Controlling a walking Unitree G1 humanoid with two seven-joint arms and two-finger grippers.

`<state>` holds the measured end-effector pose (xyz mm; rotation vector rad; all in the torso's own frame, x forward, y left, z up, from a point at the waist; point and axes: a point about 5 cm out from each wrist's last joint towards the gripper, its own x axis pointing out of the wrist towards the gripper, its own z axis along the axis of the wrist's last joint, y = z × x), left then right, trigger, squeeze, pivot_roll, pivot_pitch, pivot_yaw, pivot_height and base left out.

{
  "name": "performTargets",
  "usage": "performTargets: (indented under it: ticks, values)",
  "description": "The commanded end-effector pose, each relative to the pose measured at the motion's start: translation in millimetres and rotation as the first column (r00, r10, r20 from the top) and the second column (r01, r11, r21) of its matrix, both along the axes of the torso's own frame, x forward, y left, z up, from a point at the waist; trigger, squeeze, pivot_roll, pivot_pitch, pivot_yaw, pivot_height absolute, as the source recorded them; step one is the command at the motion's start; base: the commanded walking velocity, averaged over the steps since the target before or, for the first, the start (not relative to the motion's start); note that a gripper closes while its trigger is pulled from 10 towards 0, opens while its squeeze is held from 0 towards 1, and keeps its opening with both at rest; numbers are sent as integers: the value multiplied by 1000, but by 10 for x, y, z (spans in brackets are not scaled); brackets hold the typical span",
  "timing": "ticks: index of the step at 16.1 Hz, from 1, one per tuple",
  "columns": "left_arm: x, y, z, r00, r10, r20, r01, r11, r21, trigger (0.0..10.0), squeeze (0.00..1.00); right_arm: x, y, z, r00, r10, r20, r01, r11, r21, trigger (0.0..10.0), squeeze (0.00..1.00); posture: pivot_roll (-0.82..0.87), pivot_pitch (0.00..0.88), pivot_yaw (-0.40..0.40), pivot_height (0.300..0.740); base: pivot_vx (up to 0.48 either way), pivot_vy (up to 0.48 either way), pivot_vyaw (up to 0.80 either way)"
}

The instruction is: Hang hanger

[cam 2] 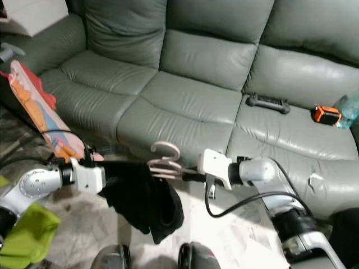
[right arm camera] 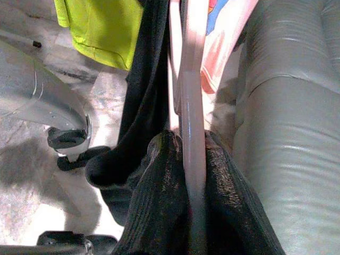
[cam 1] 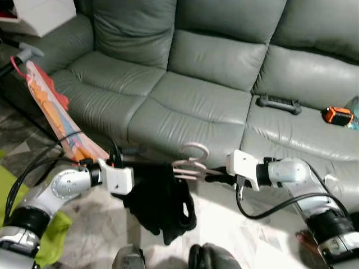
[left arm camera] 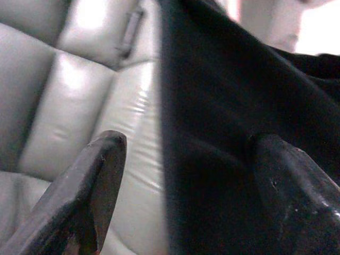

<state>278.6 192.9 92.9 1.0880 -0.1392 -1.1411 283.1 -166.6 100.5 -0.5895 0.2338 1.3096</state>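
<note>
Both arms are up in front of the grey-green leather sofa (cam 1: pixel 213 95), meeting over its front edge. The right gripper (right arm camera: pixel 194 175) has its two black fingers clamped tight on the pale pink plastic hanger (cam 1: pixel 190 162), pinching the thin bar between them; in the head views the hanger lies roughly level between the two arms, its curved hook standing up toward the seat cushions. Draped off the hanger's left end is a black cloth garment (cam 1: pixel 160 202), bunched and sagging down toward the pale tiled floor (cam 1: pixel 95 224). The left gripper (left arm camera: pixel 186 170) reaches in from the other side with its fingers spread well apart; one finger shows against the sofa leather, the other lies against the black cloth, and whether the cloth is pinched cannot be told. On the right-hand seat cushion lies a dark handle-shaped bar (cam 1: pixel 279 103), and beyond it an orange and black tape measure (cam 1: pixel 337 115). At the sofa's left arm hangs a pink and orange patterned fabric piece (cam 1: pixel 53 112), and a lime green cloth (cam 1: pixel 53 235) hangs above the floor by the left arm.
</note>
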Motion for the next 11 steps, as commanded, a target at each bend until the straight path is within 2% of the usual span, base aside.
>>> performTargets:
  ticks: [1, 6, 11]
  values:
    - [-12, 42, -21, 999, -16, -42, 18, 999, 36, 0, 0, 31, 33, 89, 999, 36, 37, -36, 999, 11, 10000, 0, -35, 102, -16, 740, 0, 0, 0]
    - [77, 107, -67, 988, -7, -152, 30, 988, 150, 0, 0, 7, 64, 54, 997, 63, 55, -62, 998, -17, 10000, 0, -43, 106, -10, 740, 0, 0, 0]
    - [102, 53, -87, 983, -17, -184, 48, 986, 162, 0, 0, -7, 119, 21, 996, 67, 60, -66, 998, -17, 10000, 0, -44, 107, -9, 740, 0, 0, 0]
